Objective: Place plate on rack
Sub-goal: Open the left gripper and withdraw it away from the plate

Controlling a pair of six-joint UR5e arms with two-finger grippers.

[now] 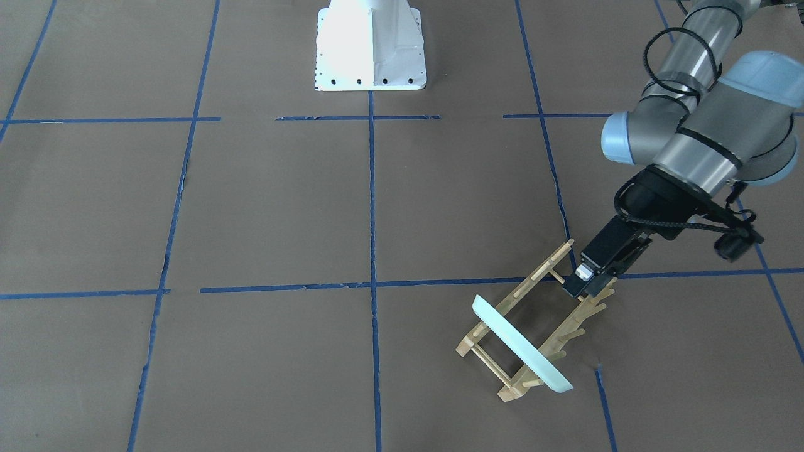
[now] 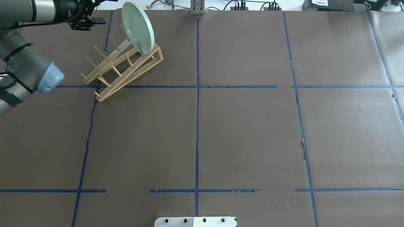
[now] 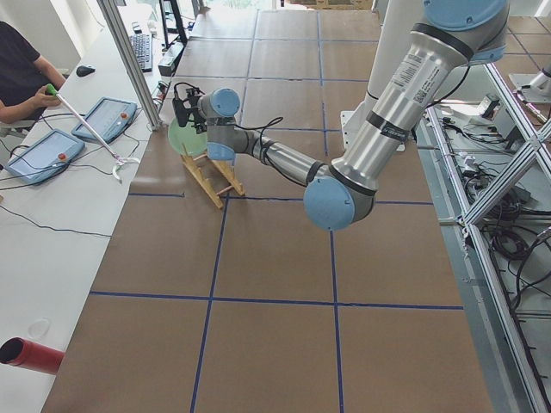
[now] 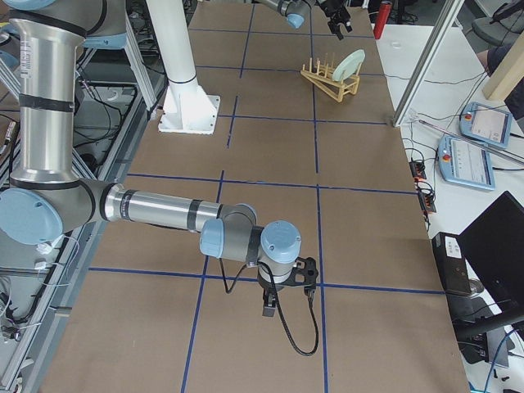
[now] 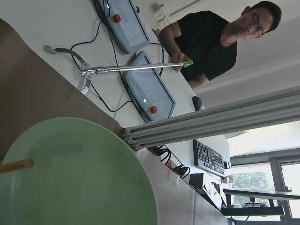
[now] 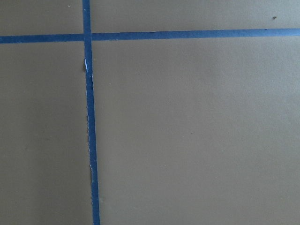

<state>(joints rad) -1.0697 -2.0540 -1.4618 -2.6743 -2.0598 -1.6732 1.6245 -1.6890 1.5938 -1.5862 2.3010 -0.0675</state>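
Observation:
The pale mint-green plate (image 1: pixel 521 345) stands on edge between the pegs at one end of the light-wood rack (image 1: pixel 545 269), leaning slightly. Both also show in the overhead view, plate (image 2: pixel 139 26) and rack (image 2: pixel 126 71), at the far left of the table. My left gripper (image 1: pixel 581 285) hovers over the rack's other end, apart from the plate, and looks open and empty. The left wrist view shows the plate (image 5: pixel 79 178) close up with one peg (image 5: pixel 16 165) in front of it. My right gripper (image 4: pixel 278 307) hangs low over bare table far from the rack; I cannot tell whether it is open or shut.
The white robot base (image 1: pixel 370 50) stands at the table's middle edge. An operator (image 5: pixel 220 37) beyond the table's far edge holds a grabber stick (image 5: pixel 136 68) next to teach pendants (image 3: pixel 43 155). An aluminium post (image 3: pixel 129 60) stands beside the rack. A red tube (image 3: pixel 30 354) lies off the table.

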